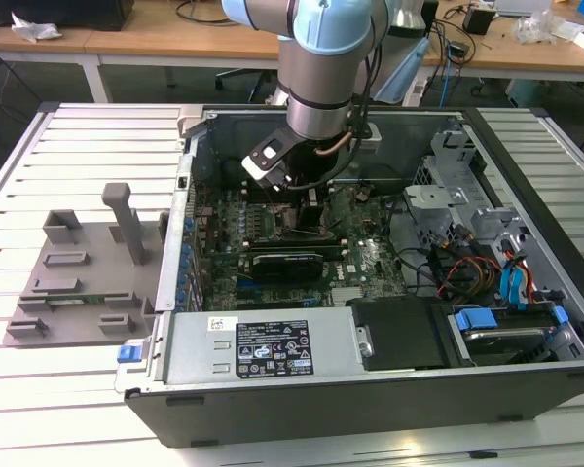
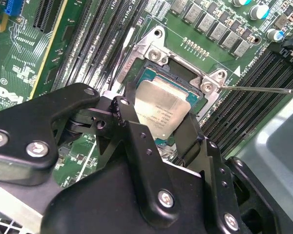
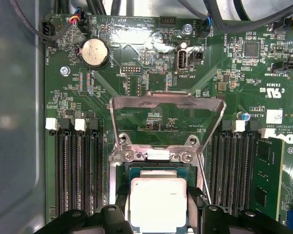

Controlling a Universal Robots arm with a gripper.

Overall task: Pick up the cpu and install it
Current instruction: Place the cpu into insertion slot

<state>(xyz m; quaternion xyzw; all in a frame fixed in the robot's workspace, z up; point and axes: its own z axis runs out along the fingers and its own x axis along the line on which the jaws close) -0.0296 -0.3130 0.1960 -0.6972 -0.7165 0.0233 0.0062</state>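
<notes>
- The hand (image 2: 161, 120) is clamped on the cpu (image 2: 162, 106), which sits low in the socket (image 2: 181, 71) (seemingly seated).
- Load plate (image 3: 166, 98) stands open, not yet latched.

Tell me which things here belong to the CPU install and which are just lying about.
Part of the job: the gripper, shut on the cpu at the socket; the raised metal load plate; the motherboard.
Just lying about: the grey fixture on the exterior view's left; the power supply; the coin battery; the drive bay.
</notes>
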